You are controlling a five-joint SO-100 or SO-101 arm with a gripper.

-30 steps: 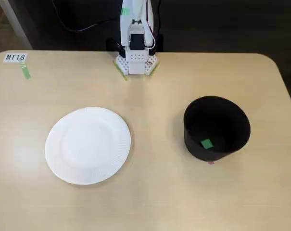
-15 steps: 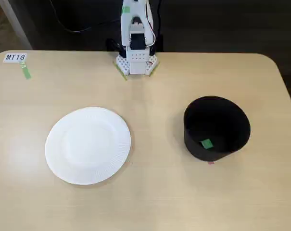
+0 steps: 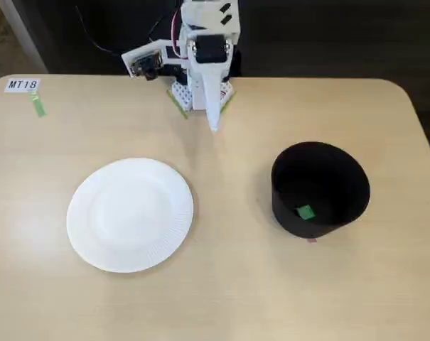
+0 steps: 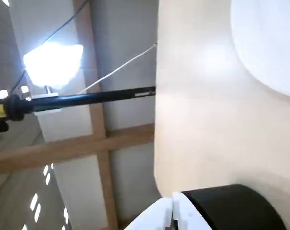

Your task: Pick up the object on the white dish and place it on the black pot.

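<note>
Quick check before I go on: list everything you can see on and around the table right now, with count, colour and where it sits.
White dish: one, white, left half of the table in the fixed view, nothing on it.
Black pot: one, matte black, right half of the table, apart from the dish.
Green cube: one, bright green, inside the pot on its floor.
MT18 label: one, white, far left corner of the table.
Green tape strip: one, green, just below the label.
Table: one, light wood.
Arm: one, white, at the far edge of the table, middle.
Gripper: one, white, pointing mostly forward and slightly down over the table near the base, fingers together, holding nothing.
</note>
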